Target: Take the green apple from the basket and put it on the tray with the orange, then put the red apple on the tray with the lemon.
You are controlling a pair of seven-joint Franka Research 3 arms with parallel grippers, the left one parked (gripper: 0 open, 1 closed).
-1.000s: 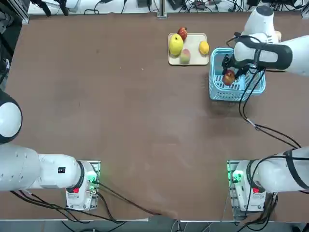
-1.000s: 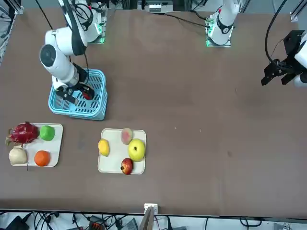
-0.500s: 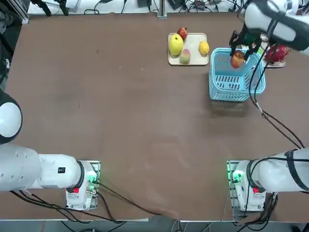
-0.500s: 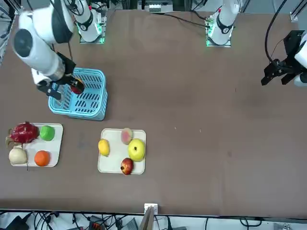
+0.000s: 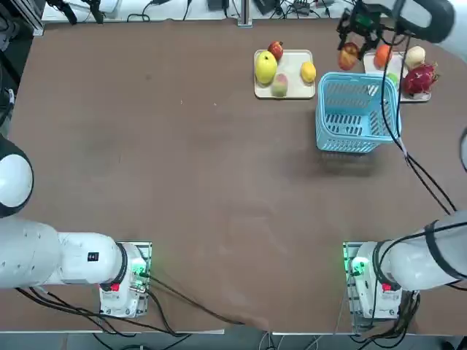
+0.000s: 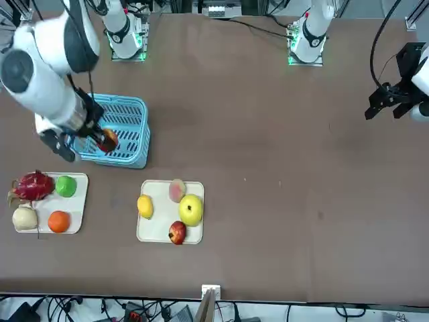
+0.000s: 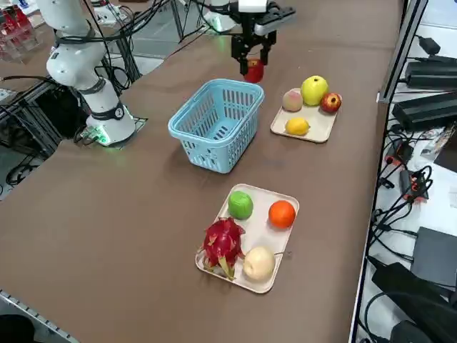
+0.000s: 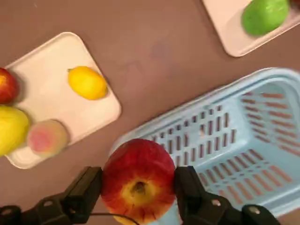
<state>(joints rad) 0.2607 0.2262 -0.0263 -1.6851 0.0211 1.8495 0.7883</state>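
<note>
Two moves make up this job, and the first looks done: the green apple (image 7: 240, 205) lies on the whitish tray (image 7: 267, 198), just beside the orange (image 7: 282, 214), with the spiky magenta fruit (image 7: 223, 245) and the pale round fruit (image 7: 259, 263). The second is in hand. The right gripper (image 8: 139, 178) grasps the red apple (image 8: 138, 159) between its jaws, one on each side, its yellowish patch in sight. The apple is out over the edge of the light blue basket (image 7: 207, 151), off the tabletop (image 5: 204, 175) and apart from both trays.

What comes next, I'd judge, is a carry toward the robot's left to the cream-beige tray (image 8: 44, 70), then a gentle lowering and release. That tray holds the lemon (image 8: 87, 83), a yellow-green apple (image 8: 11, 130), a peach (image 8: 48, 138) and a smaller red apple (image 8: 7, 86). The bare middle seems the likeliest spot, though room is tight; a low or hasty approach could nudge the lemon or set the peach rolling.
</note>
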